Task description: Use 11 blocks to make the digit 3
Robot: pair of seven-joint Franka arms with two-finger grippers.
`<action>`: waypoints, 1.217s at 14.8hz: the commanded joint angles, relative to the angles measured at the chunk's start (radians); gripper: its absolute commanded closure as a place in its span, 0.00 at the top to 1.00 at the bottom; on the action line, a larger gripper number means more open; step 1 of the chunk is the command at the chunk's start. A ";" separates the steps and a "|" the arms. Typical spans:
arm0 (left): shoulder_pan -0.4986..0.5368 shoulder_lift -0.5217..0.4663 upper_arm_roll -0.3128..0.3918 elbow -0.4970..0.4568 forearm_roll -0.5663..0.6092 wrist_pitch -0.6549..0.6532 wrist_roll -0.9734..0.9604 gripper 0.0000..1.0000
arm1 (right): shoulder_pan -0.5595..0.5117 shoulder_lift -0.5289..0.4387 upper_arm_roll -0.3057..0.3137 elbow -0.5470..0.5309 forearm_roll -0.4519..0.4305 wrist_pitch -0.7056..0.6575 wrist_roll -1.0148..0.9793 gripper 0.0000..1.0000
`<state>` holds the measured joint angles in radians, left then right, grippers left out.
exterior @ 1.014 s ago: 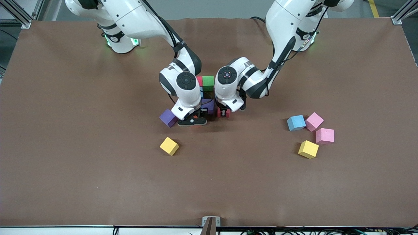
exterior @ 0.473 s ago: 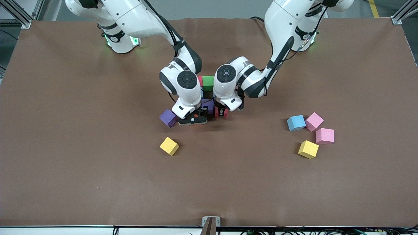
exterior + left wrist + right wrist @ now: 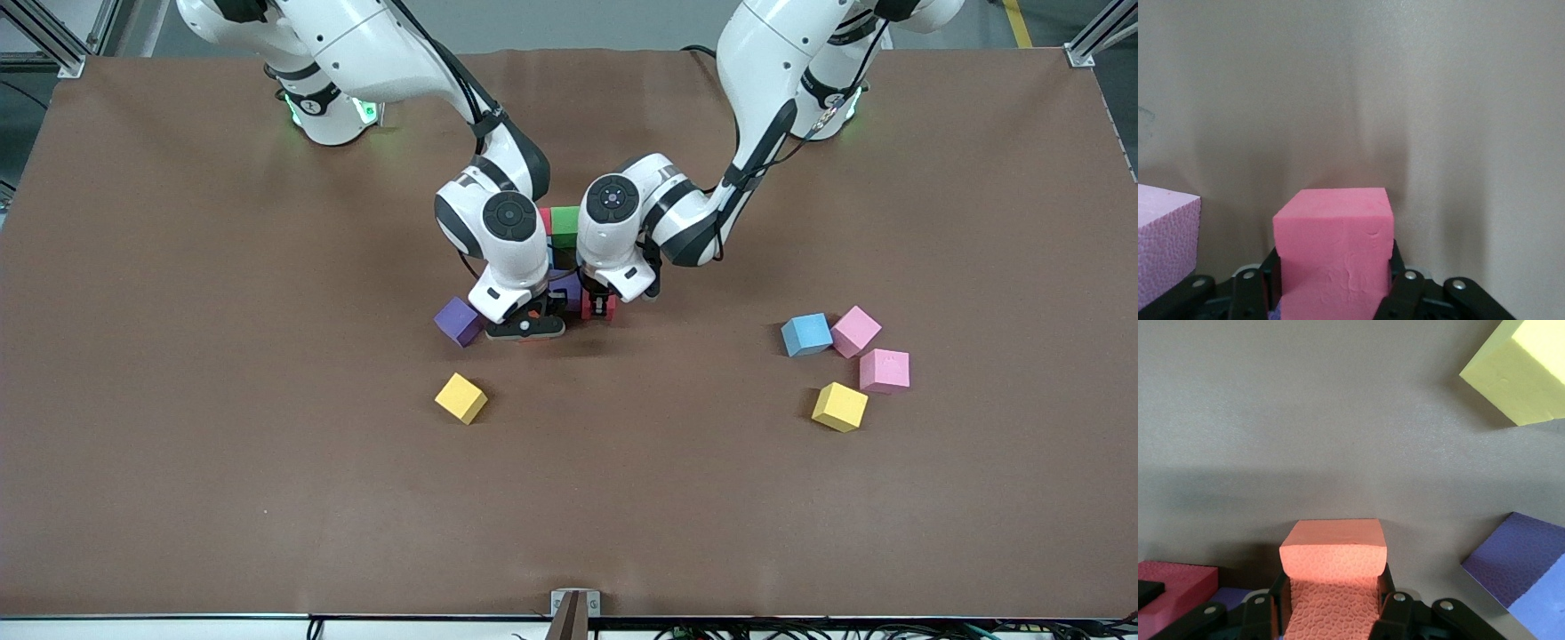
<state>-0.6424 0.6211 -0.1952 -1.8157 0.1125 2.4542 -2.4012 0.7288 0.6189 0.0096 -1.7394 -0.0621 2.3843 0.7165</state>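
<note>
My left gripper (image 3: 602, 308) (image 3: 1333, 268) is shut on a red block (image 3: 1333, 230) (image 3: 597, 307), low beside the purple block (image 3: 567, 288) at the near end of a partial figure. That figure also shows a green block (image 3: 565, 220) and a pink block (image 3: 543, 218); my wrists hide the rest. My right gripper (image 3: 526, 327) (image 3: 1333, 588) is shut on an orange block (image 3: 1333, 553), low at the figure's near end. A loose purple block (image 3: 459, 320) (image 3: 1518, 560) lies right beside it.
A yellow block (image 3: 460, 397) (image 3: 1521, 373) lies nearer the front camera than the right gripper. Toward the left arm's end of the table sit a blue block (image 3: 805, 334), two pink blocks (image 3: 855, 330) (image 3: 884, 370) and another yellow block (image 3: 839, 406).
The left gripper has slid a little with the red block toward the figure's purple block. The right gripper has barely moved.
</note>
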 commanded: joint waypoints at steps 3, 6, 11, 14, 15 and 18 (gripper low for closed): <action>0.000 0.011 -0.001 0.016 0.018 0.003 -0.027 1.00 | 0.003 -0.041 0.003 -0.046 -0.013 0.001 0.020 0.05; 0.006 -0.024 -0.003 0.009 0.018 0.000 -0.026 1.00 | 0.004 -0.041 0.004 -0.045 -0.013 -0.001 0.033 0.05; 0.010 -0.098 -0.006 -0.030 0.016 -0.053 0.014 1.00 | 0.011 -0.041 0.004 -0.046 -0.013 -0.001 0.035 0.05; 0.010 -0.147 -0.007 -0.089 0.007 -0.058 0.059 1.00 | 0.012 -0.039 0.004 -0.046 -0.013 -0.002 0.035 0.07; 0.012 -0.153 -0.007 -0.096 0.007 -0.061 0.059 1.00 | 0.012 -0.041 0.004 -0.046 -0.012 -0.002 0.035 0.07; 0.042 -0.170 -0.007 -0.103 0.007 -0.072 0.095 1.00 | 0.012 -0.041 0.006 -0.046 -0.013 -0.004 0.035 0.07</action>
<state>-0.6332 0.4942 -0.1966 -1.8831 0.1125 2.3926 -2.3411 0.7323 0.6189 0.0173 -1.7424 -0.0620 2.3828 0.7278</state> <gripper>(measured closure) 0.000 0.480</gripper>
